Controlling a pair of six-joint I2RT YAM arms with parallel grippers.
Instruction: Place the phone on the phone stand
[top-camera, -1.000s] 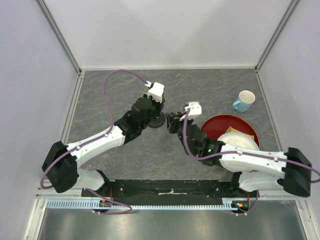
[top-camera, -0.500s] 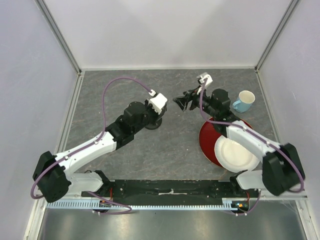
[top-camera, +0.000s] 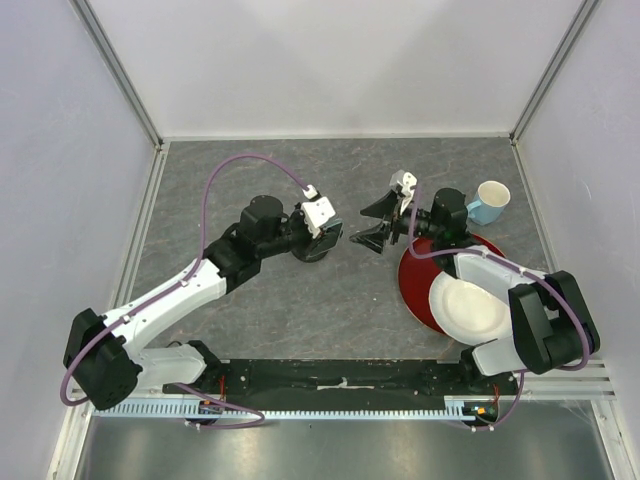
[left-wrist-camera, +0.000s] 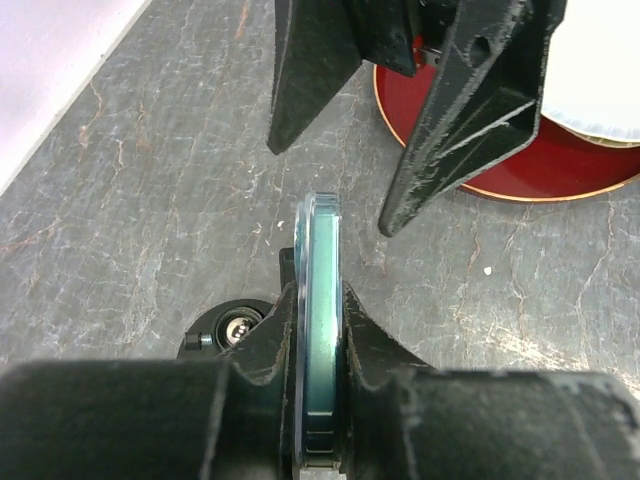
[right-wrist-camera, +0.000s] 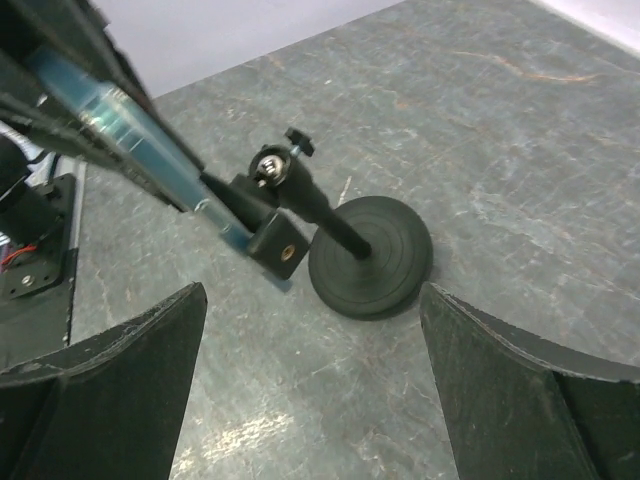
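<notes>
Grey tabletop (top-camera: 300, 300): red plate (top-camera: 413, 272) holds white plate (top-camera: 462, 312), left gripper (left-wrist-camera: 318, 300) pinches phone (left-wrist-camera: 320, 245).

Light fell evenly and softly from above, leaving only faint shadows. The grey table (right-wrist-camera: 480, 120) carried a pale sheen in the wrist views, where the phone (left-wrist-camera: 320, 290) blurred at its near end.

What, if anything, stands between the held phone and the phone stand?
Nothing visible does. The phone, clamped edge-on in the left tool, has its lower end at the cradle of the phone stand. The open right tool hovers to the side, not between them.
</notes>
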